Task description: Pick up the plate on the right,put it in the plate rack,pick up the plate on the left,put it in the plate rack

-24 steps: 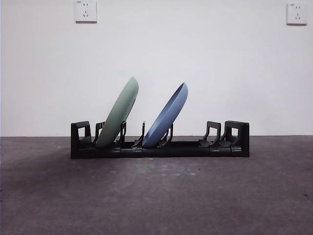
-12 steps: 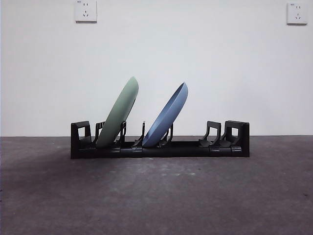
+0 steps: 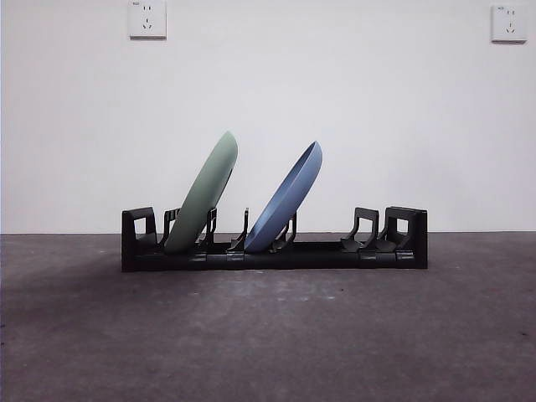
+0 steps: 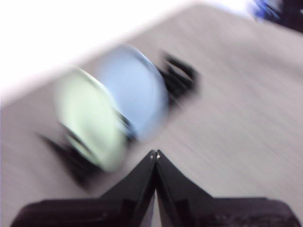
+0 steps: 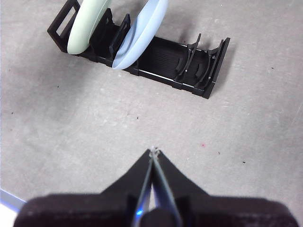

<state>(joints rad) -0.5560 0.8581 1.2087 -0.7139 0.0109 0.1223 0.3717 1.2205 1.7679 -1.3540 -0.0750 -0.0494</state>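
Observation:
The black plate rack (image 3: 335, 254) stands across the middle of the table. A green plate (image 3: 203, 194) leans in its left slots and a blue plate (image 3: 287, 197) leans in the slots beside it, both tilted to the right. The right wrist view shows the rack (image 5: 165, 59) from above with the green plate (image 5: 84, 26) and the blue plate (image 5: 139, 33) in it. My right gripper (image 5: 154, 151) hangs shut over bare table, well short of the rack. In the blurred left wrist view my left gripper (image 4: 155, 153) is shut and empty, away from the green plate (image 4: 90, 120) and blue plate (image 4: 135, 92).
The right end of the rack holds empty prongs (image 3: 365, 229). Two wall sockets (image 3: 146, 18) sit high on the white wall behind. Grey table (image 3: 268, 335) stretches in front of the rack.

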